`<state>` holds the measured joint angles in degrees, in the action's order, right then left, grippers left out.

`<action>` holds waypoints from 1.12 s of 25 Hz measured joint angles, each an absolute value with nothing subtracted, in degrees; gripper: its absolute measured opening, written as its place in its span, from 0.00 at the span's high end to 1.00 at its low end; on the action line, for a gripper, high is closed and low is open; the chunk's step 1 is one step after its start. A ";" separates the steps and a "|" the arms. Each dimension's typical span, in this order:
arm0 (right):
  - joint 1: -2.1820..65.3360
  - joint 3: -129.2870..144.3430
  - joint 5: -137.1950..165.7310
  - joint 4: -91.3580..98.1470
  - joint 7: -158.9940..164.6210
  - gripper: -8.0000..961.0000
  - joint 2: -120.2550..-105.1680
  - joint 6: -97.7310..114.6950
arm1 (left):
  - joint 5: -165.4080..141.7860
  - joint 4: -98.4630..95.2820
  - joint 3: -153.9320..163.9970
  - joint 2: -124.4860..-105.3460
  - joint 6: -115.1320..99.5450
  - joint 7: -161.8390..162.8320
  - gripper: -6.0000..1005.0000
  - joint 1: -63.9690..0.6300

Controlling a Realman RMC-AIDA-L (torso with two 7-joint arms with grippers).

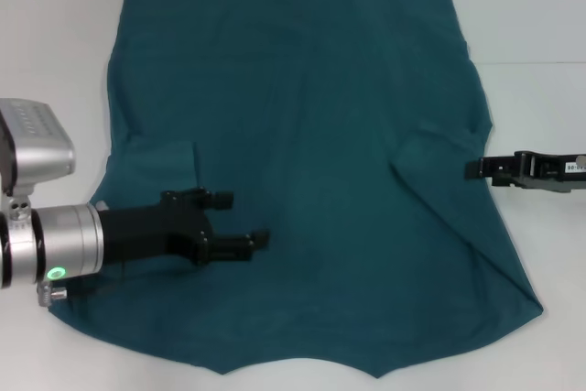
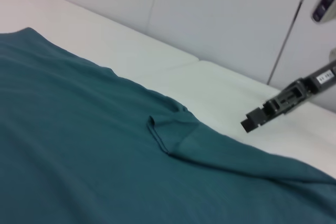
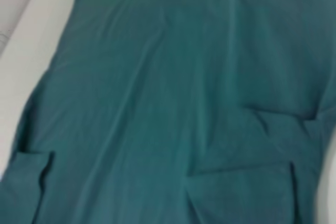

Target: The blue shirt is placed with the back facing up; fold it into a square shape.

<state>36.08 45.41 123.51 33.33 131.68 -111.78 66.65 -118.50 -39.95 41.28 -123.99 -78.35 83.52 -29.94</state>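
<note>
Now blue shirt (image 1: 311, 162) flat on white table (image 1: 55, 43), plain side up, both sleeves tucked in to make straight sides; left gripper (image 1: 240, 220) over shirt's left part, fingers apart, holding nothing; right gripper (image 1: 476, 169) beside right edge, cannot tell fingers

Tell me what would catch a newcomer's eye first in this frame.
The blue shirt dominates: spread flat, plain side up, over most of the white table, with both sleeves already folded inward onto the body. The left hand hovers open above the shirt near its folded left sleeve. The right hand sits at the shirt's right edge, beside the other folded sleeve.
</note>
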 joint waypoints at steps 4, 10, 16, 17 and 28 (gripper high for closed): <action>36.09 42.23 120.48 32.92 126.46 0.24 -112.45 69.48 | -118.33 -40.44 40.11 -123.78 -79.58 85.71 0.12 -29.59; 35.28 41.58 117.60 32.76 118.96 0.21 -113.99 72.16 | -118.74 -41.50 37.53 -122.61 -84.70 88.61 0.12 -28.72; 32.47 41.51 110.20 32.77 105.26 0.18 -116.06 74.22 | -118.98 -43.66 34.60 -121.90 -87.73 93.30 0.12 -26.80; 32.08 41.50 109.05 32.74 103.61 0.17 -116.23 74.72 | -119.13 -43.67 33.95 -121.89 -87.88 94.27 0.12 -26.62; 31.65 42.26 109.96 33.35 101.07 0.03 -115.72 78.22 | -120.38 -45.55 31.30 -122.41 -87.91 101.10 0.12 -23.65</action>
